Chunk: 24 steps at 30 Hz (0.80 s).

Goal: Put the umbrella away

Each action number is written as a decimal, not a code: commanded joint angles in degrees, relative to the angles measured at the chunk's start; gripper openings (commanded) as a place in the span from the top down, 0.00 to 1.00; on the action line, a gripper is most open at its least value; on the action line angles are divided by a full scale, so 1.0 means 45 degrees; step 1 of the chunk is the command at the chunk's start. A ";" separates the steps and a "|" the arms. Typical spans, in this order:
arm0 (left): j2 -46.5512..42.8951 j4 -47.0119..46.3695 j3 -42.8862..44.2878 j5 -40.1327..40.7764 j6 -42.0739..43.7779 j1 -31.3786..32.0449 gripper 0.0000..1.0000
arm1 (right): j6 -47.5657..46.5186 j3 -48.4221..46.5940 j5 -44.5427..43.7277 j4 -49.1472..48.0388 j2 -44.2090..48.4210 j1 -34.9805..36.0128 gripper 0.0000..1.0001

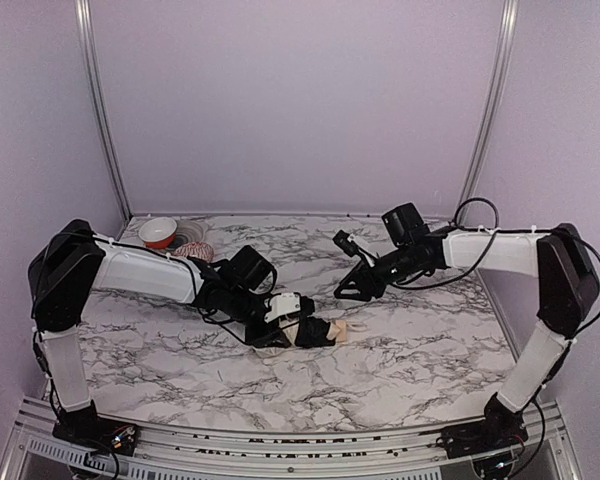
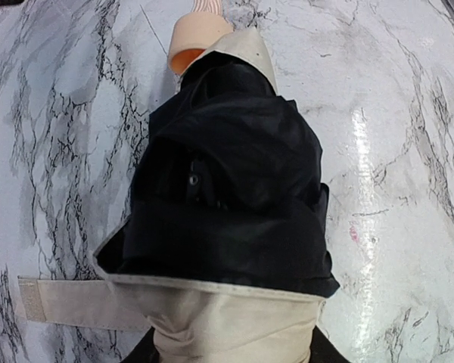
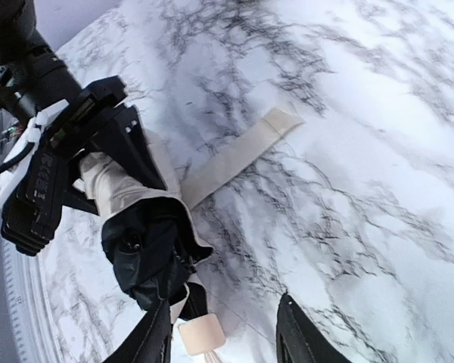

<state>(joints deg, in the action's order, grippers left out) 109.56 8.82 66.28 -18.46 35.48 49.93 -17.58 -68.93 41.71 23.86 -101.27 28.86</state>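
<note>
Left tool (image 1: 295, 328) hazard: the soft, bunched fabric could have slipped out of its clamp on any lift.
Left tool grip: clenched round the umbrella (image 2: 234, 197) at its cream end, near mid-tabletop (image 2: 408, 151).
Right tool (image 3: 225, 300): fingers apart, empty, hovering above the knob (image 3: 202, 334).
Strap (image 3: 238, 155): unfastened, flat on the marble; the canopy might have sprung loose.

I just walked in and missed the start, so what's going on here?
The left gripper is clamped on the fabric end of the folded umbrella, whose loose closure strap lies on the marble table. The right gripper hovers open close to the umbrella's wooden knob handle, holding nothing. The umbrella is not yet put away.
</note>
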 commanded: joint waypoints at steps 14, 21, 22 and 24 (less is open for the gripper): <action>0.1540 0.2585 0.0327 -0.2577 -0.4254 -0.1327 1.00 | 0.3092 0.5846 -0.2286 -0.7627 0.3405 0.1971 0.59; 0.1519 0.2640 0.0224 -0.2836 -0.4448 -0.1350 1.00 | 0.2743 0.5374 -0.2738 -0.7323 0.1866 0.2228 0.62; 0.1519 0.2658 0.0187 -0.2774 -0.4443 -0.1350 1.00 | 0.2656 0.5314 -0.2740 -0.7241 0.1666 0.2340 0.63; 0.1566 0.2677 0.0172 -0.2655 -0.4428 -0.1350 1.00 | 0.2625 0.5236 -0.2811 -0.7276 0.1356 0.2525 0.66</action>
<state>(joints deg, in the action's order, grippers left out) 113.01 11.92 69.89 -32.45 16.62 43.75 -4.67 -43.07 29.08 -7.97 -92.92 38.48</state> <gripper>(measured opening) 0.410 0.362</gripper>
